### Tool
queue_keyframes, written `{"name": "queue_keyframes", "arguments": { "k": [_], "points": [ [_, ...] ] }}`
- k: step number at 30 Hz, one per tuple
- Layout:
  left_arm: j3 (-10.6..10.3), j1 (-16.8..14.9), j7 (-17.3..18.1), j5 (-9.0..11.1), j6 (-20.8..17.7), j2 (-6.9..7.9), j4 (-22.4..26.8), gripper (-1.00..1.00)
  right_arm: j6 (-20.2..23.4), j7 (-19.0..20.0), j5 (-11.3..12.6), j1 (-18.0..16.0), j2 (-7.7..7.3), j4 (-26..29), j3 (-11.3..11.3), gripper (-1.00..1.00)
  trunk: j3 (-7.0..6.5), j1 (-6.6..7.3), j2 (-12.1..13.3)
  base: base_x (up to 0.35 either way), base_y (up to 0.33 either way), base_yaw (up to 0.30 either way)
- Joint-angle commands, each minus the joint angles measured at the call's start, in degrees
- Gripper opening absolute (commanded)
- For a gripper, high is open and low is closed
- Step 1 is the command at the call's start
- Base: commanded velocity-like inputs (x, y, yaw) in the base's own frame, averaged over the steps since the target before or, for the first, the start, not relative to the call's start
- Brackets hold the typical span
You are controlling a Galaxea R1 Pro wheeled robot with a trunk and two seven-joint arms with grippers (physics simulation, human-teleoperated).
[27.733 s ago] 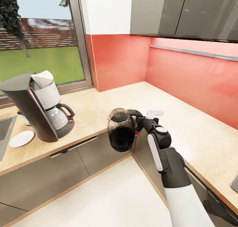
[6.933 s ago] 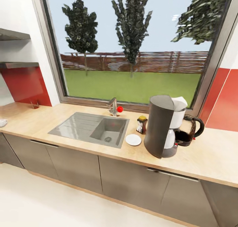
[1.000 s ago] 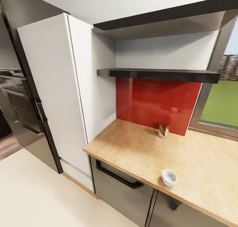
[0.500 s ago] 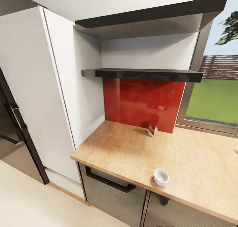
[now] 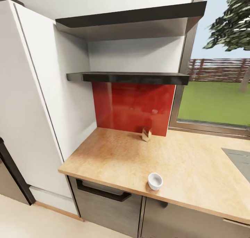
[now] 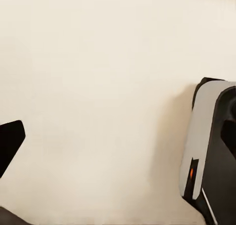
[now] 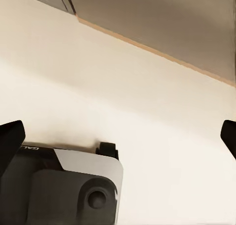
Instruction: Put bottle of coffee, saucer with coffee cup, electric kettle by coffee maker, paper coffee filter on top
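I'm facing the end stretch of the kitchen countertop (image 5: 194, 168). The coffee cup (image 5: 155, 181) sits upright near the front edge, above the seam between the drawer (image 5: 104, 203) and the next cabinet front. It's a small white round cup and I can't make out its handle from here. Farther back, close to the red backsplash (image 5: 133, 108), stands a small tan thing (image 5: 146, 134), possibly the paper coffee filter; too small to be sure. The kitchen shelf (image 5: 128, 77) above looks bare along the edge I can see.

Both arms hang low. In the left wrist view I see pale floor (image 6: 98, 87) and a part of the robot's own body (image 6: 211, 151), with two dark fingertips (image 6: 9, 141) at opposite frame edges. In the right wrist view, two dark fingertips (image 7: 10, 139) sit at opposite frame edges, so the right gripper (image 7: 118, 136) looks spread wide and holds nothing. With both fingers in frame, wide apart, the left claw looks open.

My read is the cup is the next pick, to go on the saucer. The key relation is that the cup lies up and forward of both claws, slightly right of head-view centre, so I judge the right arm nearer. The cup is round, so there's no long axis. The unseen handle is the one thing that could set the approach.
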State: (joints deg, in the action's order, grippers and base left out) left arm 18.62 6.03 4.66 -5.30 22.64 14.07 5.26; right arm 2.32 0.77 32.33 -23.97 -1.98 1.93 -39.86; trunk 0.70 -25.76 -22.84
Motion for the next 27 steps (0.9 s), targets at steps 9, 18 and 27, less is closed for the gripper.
{"name": "queue_keyframes", "arguments": {
  "k": [9, 18, 27],
  "points": [
    [-0.01, 0.04, -5.43, -1.42, -0.51, 0.03, -2.78, 1.0, 0.55, 0.04, 0.54, 0.19, -0.03, -0.07, -0.44, 1.0, 0.07, -0.03, -0.08, 0.0, 0.0, -0.264],
    [-2.1, 0.14, -8.28, -3.41, -8.39, 0.88, -3.6, 1.0, 0.58, -0.13, 0.57, 2.56, -0.04, -0.09, -0.39, 1.0, 0.07, -0.03, -0.08, 0.0, 0.0, -0.264],
    [-2.08, -0.18, -18.95, -3.63, -10.01, -0.9, -3.18, 1.0, 0.58, -0.24, 0.79, 4.34, 0.04, -0.05, -0.31, 1.0, 0.07, -0.03, -0.08, 0.0, 0.0, -0.264]
  ]
}}
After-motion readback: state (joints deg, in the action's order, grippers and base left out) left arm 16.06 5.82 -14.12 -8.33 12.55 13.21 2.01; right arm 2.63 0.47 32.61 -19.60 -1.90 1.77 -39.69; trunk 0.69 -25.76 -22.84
